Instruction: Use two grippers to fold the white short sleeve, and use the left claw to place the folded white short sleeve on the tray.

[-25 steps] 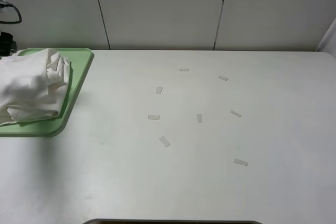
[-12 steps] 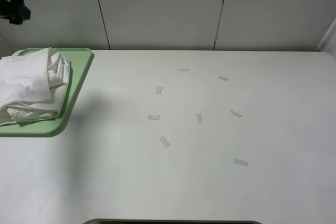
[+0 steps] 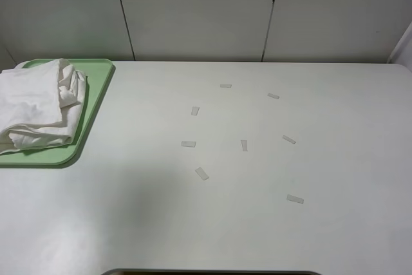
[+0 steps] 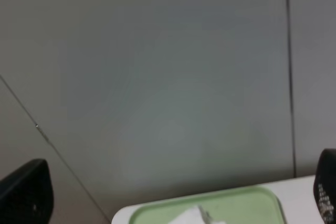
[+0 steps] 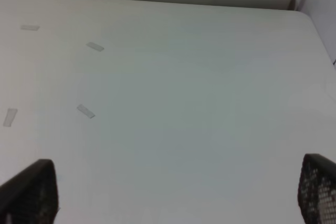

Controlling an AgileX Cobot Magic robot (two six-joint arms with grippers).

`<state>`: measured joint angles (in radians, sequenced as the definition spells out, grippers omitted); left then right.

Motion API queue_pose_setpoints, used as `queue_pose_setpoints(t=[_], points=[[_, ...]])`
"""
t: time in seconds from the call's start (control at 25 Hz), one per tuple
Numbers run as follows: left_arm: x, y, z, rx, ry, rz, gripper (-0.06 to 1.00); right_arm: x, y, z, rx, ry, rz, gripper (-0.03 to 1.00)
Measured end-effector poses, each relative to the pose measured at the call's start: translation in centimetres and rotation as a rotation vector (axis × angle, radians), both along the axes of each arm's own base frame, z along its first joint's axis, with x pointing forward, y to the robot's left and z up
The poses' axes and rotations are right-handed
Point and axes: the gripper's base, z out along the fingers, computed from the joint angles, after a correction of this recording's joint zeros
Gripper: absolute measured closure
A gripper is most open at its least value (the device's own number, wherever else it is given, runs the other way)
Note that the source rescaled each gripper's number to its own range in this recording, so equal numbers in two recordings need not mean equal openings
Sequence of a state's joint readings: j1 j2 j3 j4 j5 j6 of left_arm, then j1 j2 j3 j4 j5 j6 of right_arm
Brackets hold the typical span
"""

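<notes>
The folded white short sleeve [image 3: 35, 111] lies bunched on the pale green tray [image 3: 96, 88] at the table's far left; a corner of the white short sleeve [image 4: 195, 217] and the tray's rim [image 4: 231, 198] also show in the left wrist view. Neither arm appears in the exterior high view. My left gripper [image 4: 173, 199] is open, raised and facing the wall, its two black fingertips [image 4: 26, 192] wide apart with nothing between them. My right gripper [image 5: 173, 192] hangs open over bare table, holding nothing.
Several small white tape strips [image 3: 202, 173] are scattered over the middle of the white table [image 3: 257, 223]; some strips [image 5: 85, 111] show in the right wrist view. Grey wall panels [image 3: 193, 11] stand behind the table's far edge.
The left arm, seen at the upper left edge earlier, has withdrawn out of the exterior view. The shirt still lies on the tray.
</notes>
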<state>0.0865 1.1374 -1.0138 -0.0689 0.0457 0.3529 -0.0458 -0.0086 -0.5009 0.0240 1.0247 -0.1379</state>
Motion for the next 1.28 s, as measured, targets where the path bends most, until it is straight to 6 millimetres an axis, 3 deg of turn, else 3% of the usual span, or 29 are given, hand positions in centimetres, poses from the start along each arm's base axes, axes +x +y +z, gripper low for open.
queue_pose_setpoints(t=[0.08, 0.12, 0.16, 0.2, 0.24, 0.28, 0.44, 0.64, 0.76, 1.0, 1.04, 1.08, 1.28], points=[[-3.2, -0.4, 1.7, 0.006, 0.002, -0.012, -0.06, 0.0, 0.0, 0.0, 0.0, 0.0, 0.0, -0.03], [-3.2, -0.4, 1.7, 0.006, 0.002, -0.012, -0.06, 0.0, 0.0, 0.0, 0.0, 0.0, 0.0, -0.03], [-5.6, -0.5, 2.7, 0.047, -0.005, -0.009, -0.06, 0.0, 0.0, 0.0, 0.0, 0.0, 0.0, -0.03], [-5.6, -0.5, 2.7, 0.047, -0.005, -0.009, -0.06, 0.0, 0.0, 0.0, 0.0, 0.0, 0.0, -0.03], [-8.1, -0.4, 3.7, 0.068, -0.023, 0.016, -0.06, 0.0, 0.0, 0.0, 0.0, 0.0, 0.0, -0.03], [-8.1, -0.4, 3.7, 0.068, -0.023, 0.016, -0.06, 0.0, 0.0, 0.0, 0.0, 0.0, 0.0, -0.03], [-14.0, 0.0, 5.4, 0.006, -0.104, 0.133, -0.06, 0.0, 0.0, 0.0, 0.0, 0.0, 0.0, -0.03], [-21.0, 0.9, 5.9, -0.089, -0.201, 0.317, -0.06, 0.0, 0.0, 0.0, 0.0, 0.0, 0.0, -0.03], [-24.8, 1.1, 5.0, -0.105, -0.22, 0.385, -0.06, 0.0, 0.0, 0.0, 0.0, 0.0, 0.0, -0.03], [-27.8, 0.3, 3.0, -0.136, -0.212, 0.328, -0.05, 0.0, 0.0, 0.0, 0.0, 0.0, 0.0, -0.03], [-29.0, -0.2, 1.4, -0.156, -0.176, 0.286, -0.04, 0.0, 0.0, 0.0, 0.0, 0.0, 0.0, -0.03], [-29.0, -0.2, 1.4, -0.156, -0.176, 0.286, -0.04, 0.0, 0.0, 0.0, 0.0, 0.0, 0.0, -0.03], [-31.6, -0.8, -3.3, -0.172, -0.047, 0.214, -0.04, 0.0, 0.0, 0.0, 0.0, 0.0, 0.0, -0.03]])
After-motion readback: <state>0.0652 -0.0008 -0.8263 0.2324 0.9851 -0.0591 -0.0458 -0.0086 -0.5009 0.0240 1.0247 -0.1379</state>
